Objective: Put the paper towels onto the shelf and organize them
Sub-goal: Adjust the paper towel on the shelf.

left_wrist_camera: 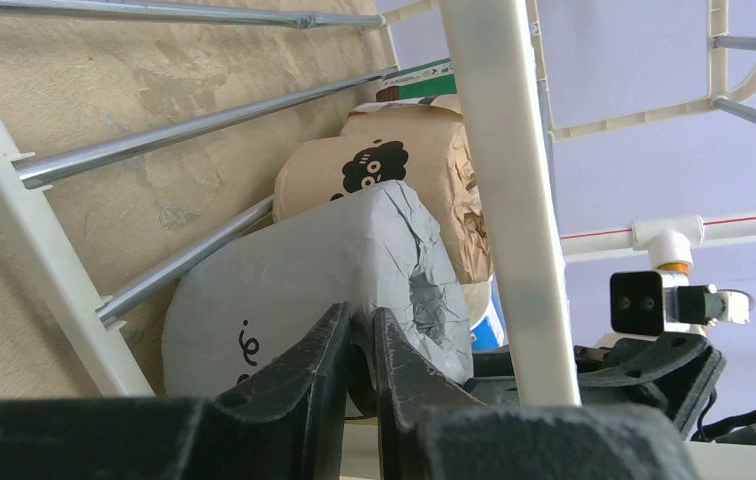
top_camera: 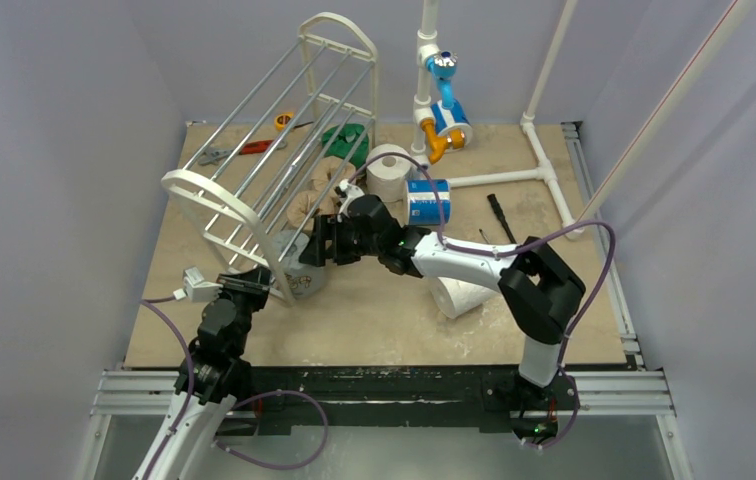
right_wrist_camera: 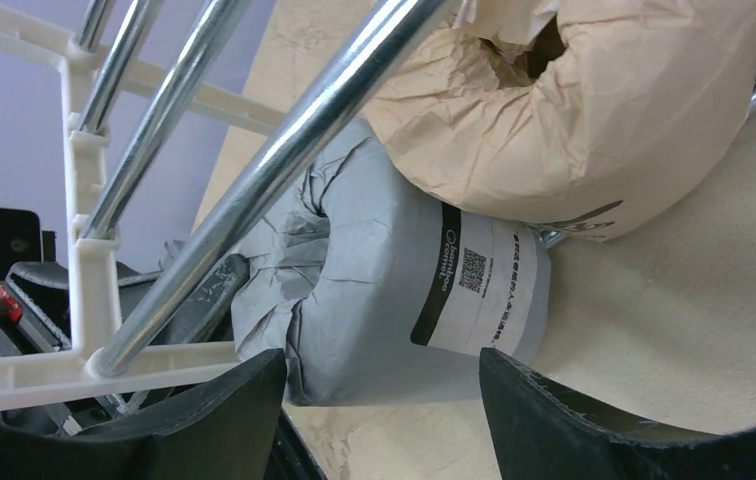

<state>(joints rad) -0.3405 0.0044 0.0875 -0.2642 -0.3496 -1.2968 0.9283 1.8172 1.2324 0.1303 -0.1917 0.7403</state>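
- a tan tabletop [top_camera: 374,310], walled in pale lilac, carries the shelf [top_camera: 264,150], which sits tilted left of centre.
- a grey roll [left_wrist_camera: 304,270] lies among the rods at the shelf's near end, with a printed tan roll [left_wrist_camera: 354,170] touching it from behind.
- the left claw [left_wrist_camera: 362,318] is pinched narrow, its tips against the grey roll.
- the right claw [right_wrist_camera: 379,375] stands wide, facing the grey roll.
- a white roll [top_camera: 387,170] stands and a blue-white roll [top_camera: 428,200] lies on its side on the tabletop just beside the shelf.
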